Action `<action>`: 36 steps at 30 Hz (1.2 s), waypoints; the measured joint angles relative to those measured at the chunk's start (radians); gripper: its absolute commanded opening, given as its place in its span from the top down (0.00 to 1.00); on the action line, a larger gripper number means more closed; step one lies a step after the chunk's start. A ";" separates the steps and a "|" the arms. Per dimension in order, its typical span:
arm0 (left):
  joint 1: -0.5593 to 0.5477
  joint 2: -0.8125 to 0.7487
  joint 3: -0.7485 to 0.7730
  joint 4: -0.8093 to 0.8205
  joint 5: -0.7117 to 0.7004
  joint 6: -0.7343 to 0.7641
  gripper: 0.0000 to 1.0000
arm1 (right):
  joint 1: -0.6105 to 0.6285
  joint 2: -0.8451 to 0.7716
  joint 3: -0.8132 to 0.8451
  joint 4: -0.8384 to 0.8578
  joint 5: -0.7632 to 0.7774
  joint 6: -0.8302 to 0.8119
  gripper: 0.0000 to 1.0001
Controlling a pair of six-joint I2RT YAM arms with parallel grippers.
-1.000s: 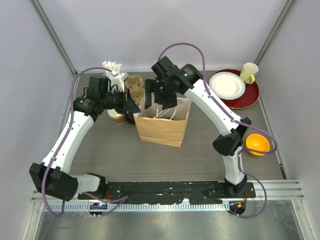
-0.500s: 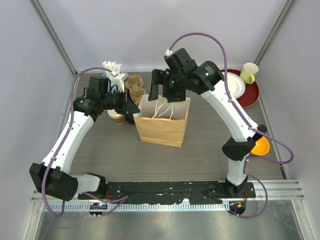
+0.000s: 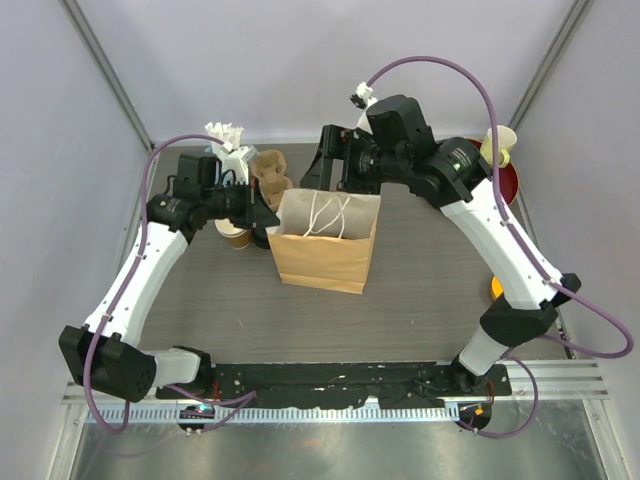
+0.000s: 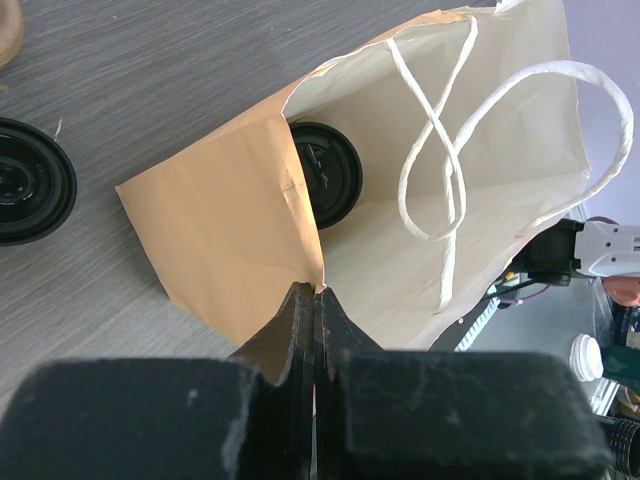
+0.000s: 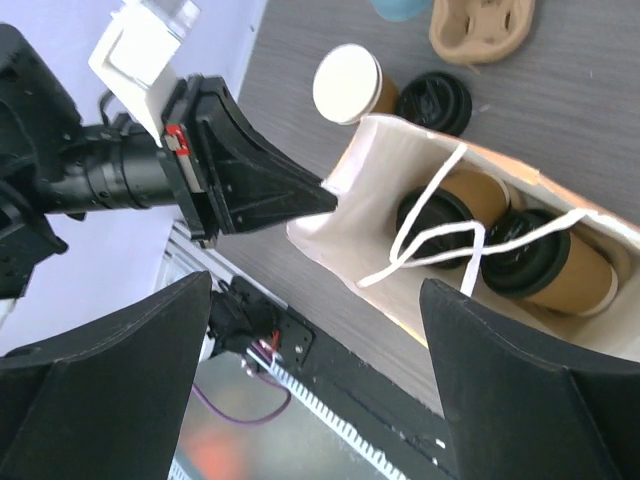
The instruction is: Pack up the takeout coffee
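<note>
A brown paper bag [image 3: 325, 248] with white handles stands open mid-table. In the right wrist view two kraft cups with black lids [image 5: 440, 215] [image 5: 530, 262] lie inside it; the left wrist view shows one lid [image 4: 325, 172] in the bag. My left gripper [image 4: 315, 295] is shut on the bag's left rim and holds it open; it also shows in the top view [image 3: 268, 220]. My right gripper [image 5: 315, 285] is wide open and empty, raised above the bag's far side [image 3: 335, 168].
An open kraft cup [image 5: 347, 85] and a loose black lid are left of the bag. A pulp cup carrier [image 3: 270, 170] and a cup of straws [image 3: 230, 148] are behind. A red plate [image 3: 507, 185], yellow mug [image 3: 500, 140] and orange bowl [image 3: 493, 288] are at the right.
My right gripper has lifted out of the bag's mouth and drawn back and to the right, open and empty. My left gripper has stayed on the bag's rim.
</note>
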 measured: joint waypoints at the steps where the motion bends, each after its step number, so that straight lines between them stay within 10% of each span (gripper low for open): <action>1: 0.000 0.000 0.000 0.000 0.000 0.000 0.91 | -0.006 -0.026 -0.042 0.045 -0.003 0.000 0.09; 7: 0.010 -0.001 0.000 0.002 -0.001 -0.002 0.40 | -0.051 -0.164 -0.235 0.267 0.012 0.002 0.09; 12: 0.019 -0.018 0.002 0.015 0.000 -0.001 0.22 | -0.082 -0.200 -0.271 0.384 0.017 0.002 0.09; 19: 0.051 -0.032 0.122 0.018 -0.025 0.000 0.14 | -0.150 -0.176 -0.286 0.486 -0.043 0.015 0.08; 28: 0.171 -0.006 0.413 0.063 -0.307 0.000 0.31 | -0.313 -0.075 -0.307 0.639 -0.122 0.070 0.09; 36: 0.430 0.150 0.409 0.059 -0.392 -0.001 0.22 | -0.399 0.119 -0.219 0.686 -0.259 0.084 0.08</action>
